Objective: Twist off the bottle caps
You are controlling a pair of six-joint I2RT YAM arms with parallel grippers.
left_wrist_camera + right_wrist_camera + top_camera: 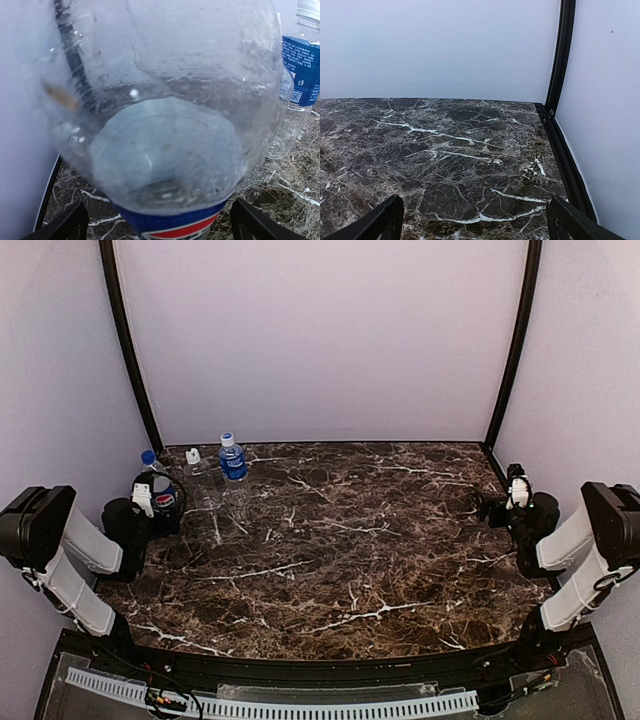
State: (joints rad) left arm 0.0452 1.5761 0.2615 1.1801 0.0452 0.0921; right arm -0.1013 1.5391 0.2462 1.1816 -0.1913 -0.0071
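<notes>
So, left pincer (157, 207): you have it spread wide, one finger on each side of the Pepsi bottle (165, 150), low by its label; whether either finger touches the plastic cannot be told.
Pepsi bottle: standing on the desk (350, 570), filling your left wrist view.
Blue cap (148, 456): sitting on top of the Pepsi bottle.
Unlabelled bottle (203, 485): just right of the Pepsi bottle, standing, white cap (193, 454) on top.
Blue-label bottle (233, 465): further right of the Pepsi bottle, beyond the unlabelled one, standing, second white cap (227, 439) on top.
Right pincer (475, 215): far to the right of the Pepsi bottle, across the desk; you have its fingers apart over bare marble.
</notes>
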